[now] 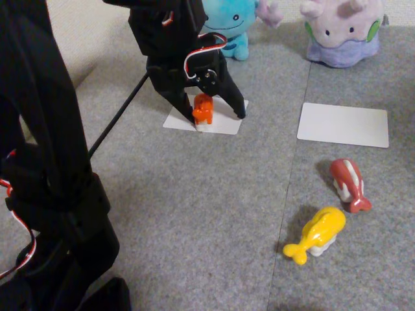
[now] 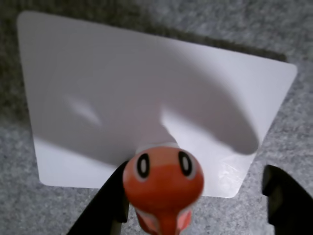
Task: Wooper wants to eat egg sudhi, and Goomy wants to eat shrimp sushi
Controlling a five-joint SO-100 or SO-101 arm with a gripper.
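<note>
The black arm is leaning down, and its gripper [image 1: 219, 118] is standing on the white card [image 1: 224, 123] with jaws spread open. The orange shrimp sushi [image 1: 203, 109] is sitting there, touching one finger. Wooper [image 1: 228, 23] is sitting at twelve o'clock from the card, Goomy [image 1: 342, 32] at two o'clock.

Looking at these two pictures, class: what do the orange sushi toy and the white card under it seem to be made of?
Orange sushi toy: probably hard plastic, smooth with a slight sheen and painted eyes. White card: thin, flat, rounded corners, matte; likely plastic or coated paper, hard to tell which.
</note>
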